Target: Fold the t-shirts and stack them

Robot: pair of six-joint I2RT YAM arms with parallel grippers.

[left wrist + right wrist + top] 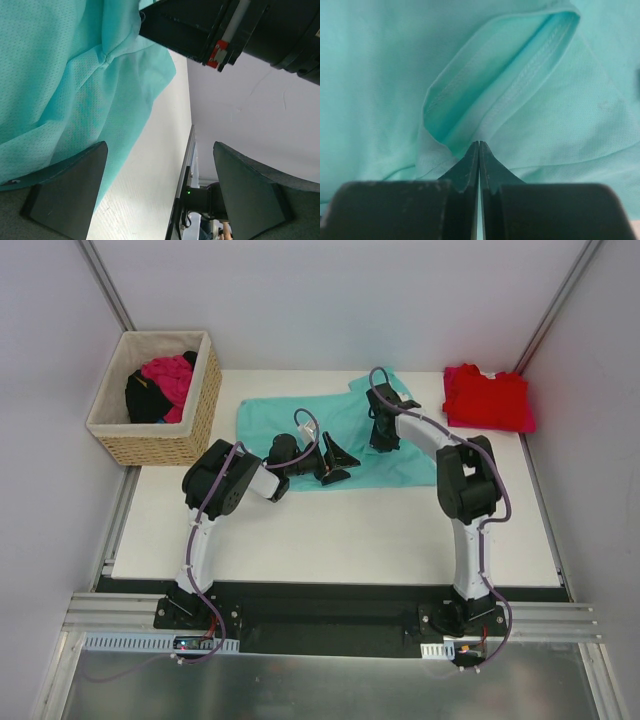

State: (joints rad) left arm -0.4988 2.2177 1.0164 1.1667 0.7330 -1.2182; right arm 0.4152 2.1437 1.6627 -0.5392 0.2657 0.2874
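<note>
At the table's (330, 540) far left corner stands a wicker basket (150, 445) holding a pink shirt (172, 375) and a black cloth (143, 400) beside it. Next, the teal shirt (270, 420) lies spread out along the far edge, about midway across, one flap reaching toward the far edge. The left gripper (345, 465) hangs low over the shirt's near edge, its fingers spread wide apart with nothing between them; in its own camera (160, 145) the teal cloth (50, 75) lies off to one side, with bare table between the fingers. Just to the right, the right gripper (383, 440) points down onto the shirt's right half. Its fingers are pressed together (479, 145) and pinch a fold of the teal cloth (380, 75) below a stitched hem. At the far right corner a red shirt (488, 400) lies folded, well apart from the teal one.
</note>
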